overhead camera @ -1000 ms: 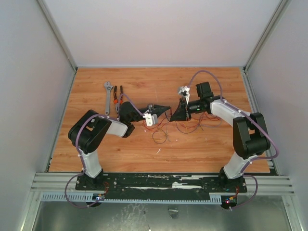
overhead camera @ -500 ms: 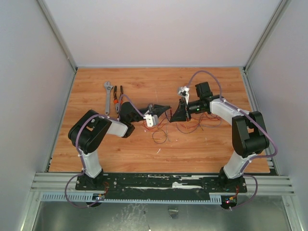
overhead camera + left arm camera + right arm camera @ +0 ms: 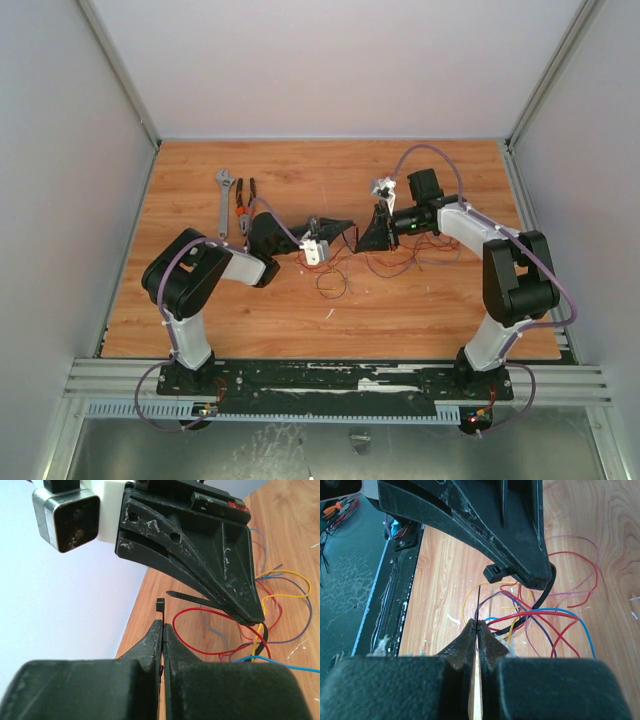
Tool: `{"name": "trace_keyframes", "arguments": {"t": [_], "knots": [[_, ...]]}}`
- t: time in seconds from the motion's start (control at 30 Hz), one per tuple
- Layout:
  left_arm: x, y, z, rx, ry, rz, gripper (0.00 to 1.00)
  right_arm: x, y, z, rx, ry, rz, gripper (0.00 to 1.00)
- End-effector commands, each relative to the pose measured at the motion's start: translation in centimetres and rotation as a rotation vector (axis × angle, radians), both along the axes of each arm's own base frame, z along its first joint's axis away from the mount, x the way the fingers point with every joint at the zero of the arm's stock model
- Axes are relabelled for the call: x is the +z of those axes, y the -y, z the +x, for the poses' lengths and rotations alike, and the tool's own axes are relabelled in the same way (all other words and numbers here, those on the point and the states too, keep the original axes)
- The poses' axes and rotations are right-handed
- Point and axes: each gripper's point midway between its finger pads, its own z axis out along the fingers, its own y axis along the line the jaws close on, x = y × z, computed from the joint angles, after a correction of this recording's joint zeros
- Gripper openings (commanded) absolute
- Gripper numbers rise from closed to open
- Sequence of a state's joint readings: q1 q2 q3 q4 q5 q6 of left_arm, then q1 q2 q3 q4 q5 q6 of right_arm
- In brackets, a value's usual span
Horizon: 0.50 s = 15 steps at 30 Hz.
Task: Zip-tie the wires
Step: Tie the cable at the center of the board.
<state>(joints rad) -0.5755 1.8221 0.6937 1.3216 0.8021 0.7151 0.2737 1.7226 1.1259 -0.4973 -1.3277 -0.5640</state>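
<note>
The wires are thin red, purple, yellow and blue loops lying on the wooden table mid-right; they also show in the right wrist view and the left wrist view. The black zip tie curves round some of the strands. My left gripper is shut on its head end, and the square head sticks out past the fingertips. My right gripper is shut on the thin tail. In the top view the left gripper and right gripper meet tip to tip above the wires.
A grey wrench and orange-handled pliers lie at the back left of the table. A smaller loop of wire lies nearer the front. Side walls close in the table left and right.
Hardly anything. The right arm has barely moved; both grippers stay shut on the zip tie, tip to tip.
</note>
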Motion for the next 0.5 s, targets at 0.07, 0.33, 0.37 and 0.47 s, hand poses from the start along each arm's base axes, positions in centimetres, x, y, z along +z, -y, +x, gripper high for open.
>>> {"name": "trace_keyframes", "arguments": {"t": [0.07, 0.33, 0.37, 0.47], "knots": [[1.31, -0.12, -0.22, 0.021, 0.076, -0.001, 0.0, 0.54, -0.07, 0.5, 0.015, -0.001, 0.03, 0.0], [1.57, -0.06, -0.23, 0.021, 0.085, -0.004, 0.0, 0.13, -0.08, 0.66, 0.012, -0.012, 0.023, 0.0], [1.55, -0.08, -0.21, 0.022, 0.084, -0.004, 0.0, 0.06, -0.07, 0.67, 0.011, -0.013, 0.021, 0.0], [1.45, -0.03, -0.28, 0.02, 0.082, -0.002, 0.0, -0.08, -0.1, 0.63, 0.011, -0.016, 0.018, 0.0]]}}
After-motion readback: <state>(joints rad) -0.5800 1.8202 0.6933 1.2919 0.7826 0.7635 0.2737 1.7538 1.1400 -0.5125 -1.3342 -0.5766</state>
